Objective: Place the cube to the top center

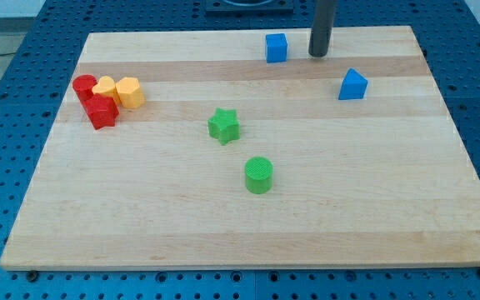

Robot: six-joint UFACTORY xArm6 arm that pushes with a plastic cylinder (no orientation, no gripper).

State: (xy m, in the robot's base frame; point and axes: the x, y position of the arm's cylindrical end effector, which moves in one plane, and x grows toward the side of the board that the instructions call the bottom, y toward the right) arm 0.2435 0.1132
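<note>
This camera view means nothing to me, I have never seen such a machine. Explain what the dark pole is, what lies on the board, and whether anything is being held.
There is one picture, from a single camera looking down at a slant onto a wooden board that rests on a blue perforated table. The dark pole is the end of a robot arm. It has no jaws, so nothing is held; it only pushes blocks by sliding its tip along the board.

The tip stands near the view's top, just right of the blue cube, with a small gap between them.

Further right lies a blue triangular block. In the middle are a green star and, below it, a green cylinder. At the view's left sit two red blocks and two yellow blocks, bunched together.
</note>
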